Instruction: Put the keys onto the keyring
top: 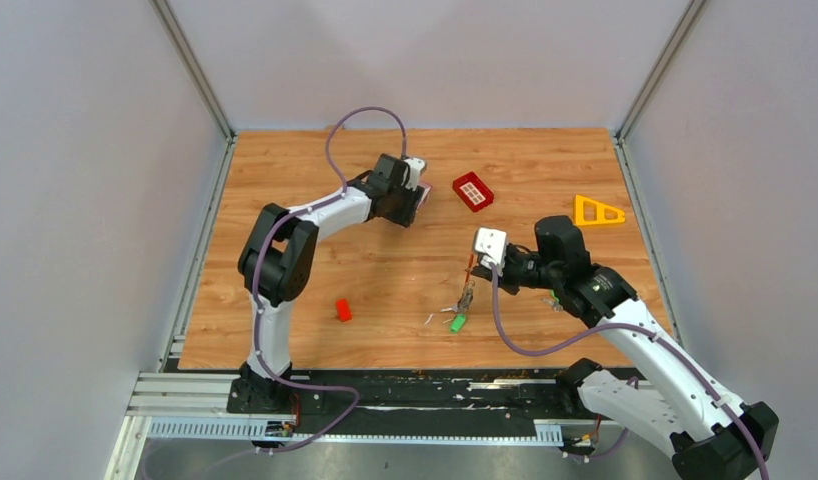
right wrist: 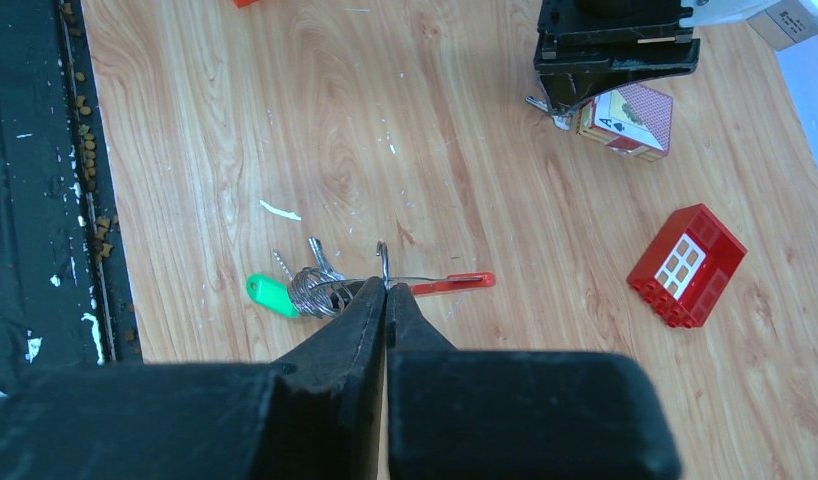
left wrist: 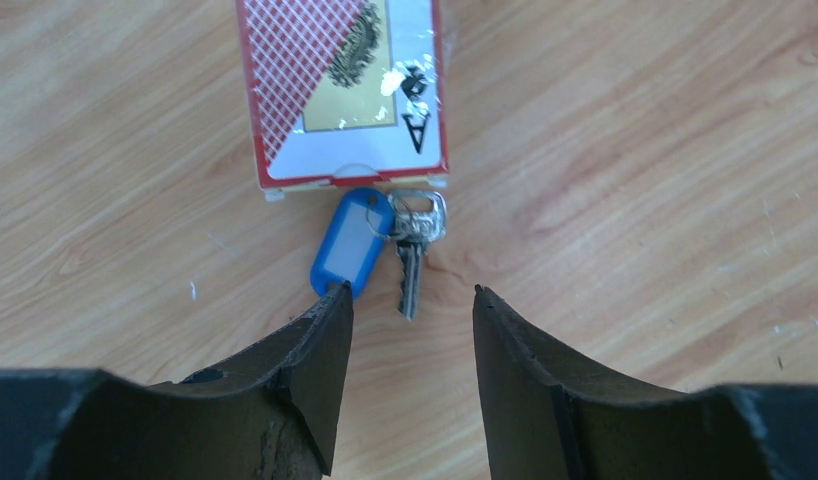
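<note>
Right gripper (right wrist: 386, 288): the two fingers are pressed together at the tips, pinching the thin metal loop of the keyring (right wrist: 383, 262). The loop stands upright just beyond the fingertips. A thin wire runs from it to a glossy red piece (right wrist: 453, 283). On the opposite side of the loop a cluster of silver keys (right wrist: 315, 283) lies beside it, together with a green-tagged key (right wrist: 270, 295). This group sits at the near middle of the table (top: 285, 180), slightly to the right.

Left gripper (left wrist: 413, 300): fingers spread apart, nothing between them, poised over the far middle of the table. Just beyond its fingertips a blue-tagged key (left wrist: 410, 262) lies flat on the wood, its blue tag alongside. The head end of the key is close against the near edge of a card box (left wrist: 345, 90).

Other items noted: a red tray (top: 473, 191) right of the left gripper, a yellow triangle (top: 597, 211) at far right, and a red block (top: 343, 310) at near left of centre.
</note>
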Robot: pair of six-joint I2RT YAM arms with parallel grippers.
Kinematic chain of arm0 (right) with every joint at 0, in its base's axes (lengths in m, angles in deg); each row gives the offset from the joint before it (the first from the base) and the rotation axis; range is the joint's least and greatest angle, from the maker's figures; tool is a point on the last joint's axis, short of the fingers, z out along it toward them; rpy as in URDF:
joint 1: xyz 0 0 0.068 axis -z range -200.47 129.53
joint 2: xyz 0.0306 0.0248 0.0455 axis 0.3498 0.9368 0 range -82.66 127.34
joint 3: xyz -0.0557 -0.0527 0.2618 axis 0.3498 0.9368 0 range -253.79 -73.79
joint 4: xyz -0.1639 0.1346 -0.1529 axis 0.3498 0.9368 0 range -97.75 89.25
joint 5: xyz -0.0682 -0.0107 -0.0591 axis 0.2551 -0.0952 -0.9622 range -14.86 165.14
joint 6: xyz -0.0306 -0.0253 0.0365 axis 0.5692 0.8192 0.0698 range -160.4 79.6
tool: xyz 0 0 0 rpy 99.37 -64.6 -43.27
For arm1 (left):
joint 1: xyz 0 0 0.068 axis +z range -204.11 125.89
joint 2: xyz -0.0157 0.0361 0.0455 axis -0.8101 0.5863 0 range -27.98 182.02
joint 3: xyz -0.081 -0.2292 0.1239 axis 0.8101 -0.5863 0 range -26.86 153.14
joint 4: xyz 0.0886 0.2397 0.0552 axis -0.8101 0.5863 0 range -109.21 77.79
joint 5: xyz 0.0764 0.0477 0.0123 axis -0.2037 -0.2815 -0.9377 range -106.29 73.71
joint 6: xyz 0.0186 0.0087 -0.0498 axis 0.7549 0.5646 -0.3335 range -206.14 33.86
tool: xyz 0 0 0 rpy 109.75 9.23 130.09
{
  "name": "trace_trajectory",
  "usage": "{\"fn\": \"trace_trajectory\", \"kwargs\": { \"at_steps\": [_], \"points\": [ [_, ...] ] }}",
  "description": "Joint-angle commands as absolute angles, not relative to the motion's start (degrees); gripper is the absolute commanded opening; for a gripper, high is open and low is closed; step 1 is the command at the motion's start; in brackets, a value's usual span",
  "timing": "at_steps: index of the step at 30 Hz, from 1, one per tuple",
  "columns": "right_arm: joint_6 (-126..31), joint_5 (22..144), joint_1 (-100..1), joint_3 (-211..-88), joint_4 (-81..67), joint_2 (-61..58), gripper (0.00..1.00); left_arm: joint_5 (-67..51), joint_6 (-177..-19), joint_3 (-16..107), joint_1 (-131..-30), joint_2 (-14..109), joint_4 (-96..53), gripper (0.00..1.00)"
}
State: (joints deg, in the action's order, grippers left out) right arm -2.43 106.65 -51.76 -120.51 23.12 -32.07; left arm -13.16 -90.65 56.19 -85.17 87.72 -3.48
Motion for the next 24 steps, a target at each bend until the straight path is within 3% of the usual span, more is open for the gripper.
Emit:
{"fn": "trace_trajectory", "kwargs": {
  "at_steps": [1,16,24],
  "points": [
    [-3.0,106.9,-51.41,-120.72,21.6,-32.93,0.0,-12.79,-94.59,60.92,-84.45,90.91,-1.47,0.55],
    [-2.83,107.56,-51.12,-119.93,21.69,-33.31,0.0,-11.56,-96.27,68.0,-84.08,98.59,-0.32,0.48],
    [-2.87,107.91,-51.09,-119.84,21.77,-33.09,0.0,-11.59,-95.19,67.58,-84.08,98.75,-0.45,0.33]
  ]
}}
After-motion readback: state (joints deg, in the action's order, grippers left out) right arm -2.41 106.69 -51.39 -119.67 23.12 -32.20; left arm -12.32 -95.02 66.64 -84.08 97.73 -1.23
